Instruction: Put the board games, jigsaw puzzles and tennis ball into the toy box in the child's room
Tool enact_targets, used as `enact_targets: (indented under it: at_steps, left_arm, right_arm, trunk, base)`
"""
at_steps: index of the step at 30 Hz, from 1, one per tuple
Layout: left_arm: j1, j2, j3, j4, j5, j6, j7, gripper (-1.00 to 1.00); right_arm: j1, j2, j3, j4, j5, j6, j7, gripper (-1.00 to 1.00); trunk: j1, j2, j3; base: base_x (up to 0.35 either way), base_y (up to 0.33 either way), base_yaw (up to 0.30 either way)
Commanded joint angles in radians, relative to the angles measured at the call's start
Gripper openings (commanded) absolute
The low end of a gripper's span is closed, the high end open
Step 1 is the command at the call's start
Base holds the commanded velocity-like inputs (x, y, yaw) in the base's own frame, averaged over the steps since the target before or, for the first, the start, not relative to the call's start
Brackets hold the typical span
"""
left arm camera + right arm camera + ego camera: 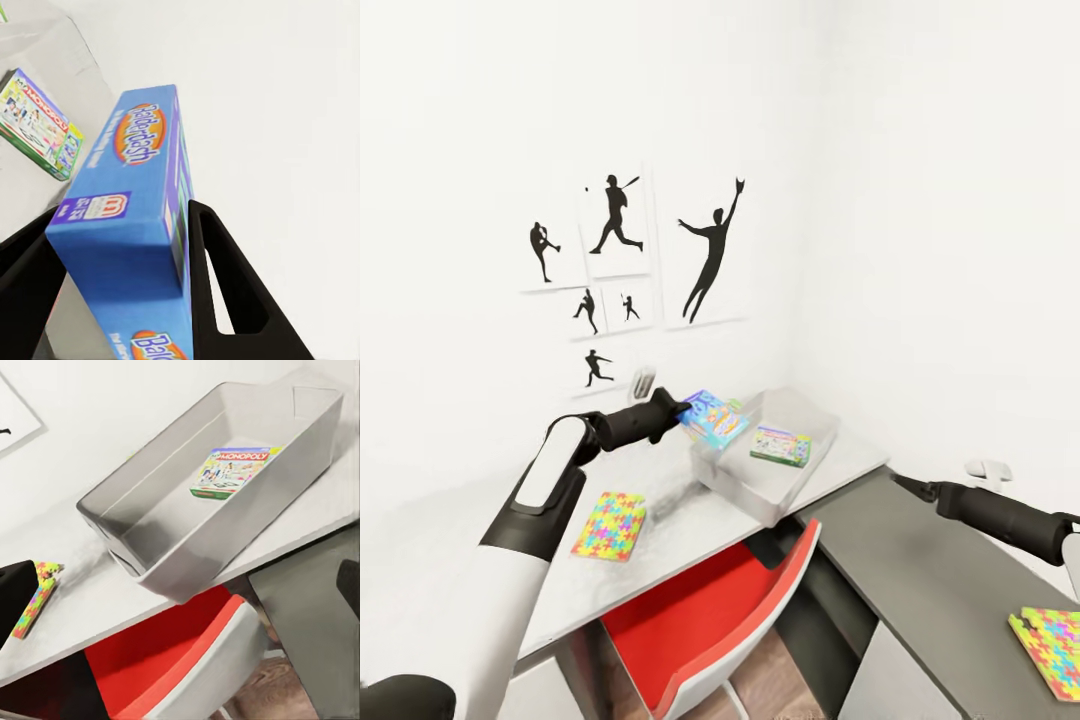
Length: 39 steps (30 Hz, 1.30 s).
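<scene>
My left gripper [682, 410] is shut on a blue board game [714, 417], holding it tilted over the far left rim of the light grey toy box [760, 490]. In the left wrist view the blue board game [131, 217] sits between the black fingers [225, 292]. A second board game [780, 446] lies flat inside the box. One jigsaw puzzle [609, 525] rests on the table [660, 550] by my left forearm. Another jigsaw puzzle [1052, 651] shows at the lower right. My right gripper [905, 486] hovers open to the right of the box. A bit of the tennis ball shows behind the box's far rim, and the bed is out of view.
A red chair [700, 625] is pushed under the table's front edge, below the box. Baseball-player silhouettes [615, 215] hang on the white wall behind. The dark grey panel [920, 590] runs under my right arm.
</scene>
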Motion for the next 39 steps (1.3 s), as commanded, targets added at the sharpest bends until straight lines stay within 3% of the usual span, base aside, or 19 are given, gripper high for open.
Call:
enact_targets:
  at_steps: [1, 6, 18, 21, 22, 25, 30, 39]
  left_arm:
    - [-0.013, 0.002, 0.001, 0.011, 0.025, 0.001, 0.023, -1.0]
    - [-0.066, 0.009, 0.003, 0.055, 0.059, 0.006, 0.087, -1.0]
    - [-0.098, 0.012, 0.001, 0.076, 0.045, 0.017, 0.131, -1.0]
    - [-0.101, 0.014, -0.001, 0.08, 0.0, 0.019, 0.135, -1.0]
    - [-0.101, 0.014, -0.001, 0.08, 0.0, 0.019, 0.135, -1.0]
    - [-0.103, 0.016, 0.001, 0.09, -0.056, 0.02, 0.132, -1.0]
    - [-0.106, 0.017, 0.001, 0.111, -0.102, 0.02, 0.132, -1.0]
    - [-0.108, 0.022, 0.005, 0.167, -0.141, 0.01, 0.132, -1.0]
  right_arm:
    - [-0.002, 0.0, -0.002, 0.0, 0.003, 0.006, 0.005, 1.0]
    - [-0.002, 0.001, -0.004, 0.0, 0.002, 0.007, 0.005, 1.0]
    - [-0.002, 0.004, -0.005, 0.0, 0.003, 0.007, 0.005, 1.0]
    - [-0.002, 0.006, -0.005, 0.0, 0.004, 0.007, 0.004, 1.0]
    - [-0.002, 0.006, -0.005, 0.0, 0.004, 0.007, 0.004, 1.0]
    - [-0.001, 0.008, -0.005, 0.0, 0.004, 0.007, 0.004, 1.0]
    - [0.0, 0.011, -0.005, 0.0, 0.003, 0.006, 0.004, 1.0]
    - [0.0, 0.013, -0.003, 0.0, 0.004, 0.006, 0.004, 1.0]
  trunk:
    - [0.001, -0.002, -0.002]
    - [0.001, -0.002, -0.002]
    - [0.001, -0.002, -0.002]
    - [0.001, -0.002, -0.002]
    - [0.001, -0.002, -0.002]
    - [0.001, -0.002, -0.002]
    - [0.001, -0.002, -0.002]
    - [0.001, -0.002, -0.002]
  base:
    - [0.0, 0.0, -0.259]
    - [0.0, 0.0, -0.273]
    - [0.0, 0.0, -0.267]
    - [0.0, 0.0, -0.244]
    - [0.0, 0.0, -0.234]
    - [0.0, 0.0, -0.189]
    - [0.0, 0.0, -0.101]
    - [0.0, 0.0, -0.035]
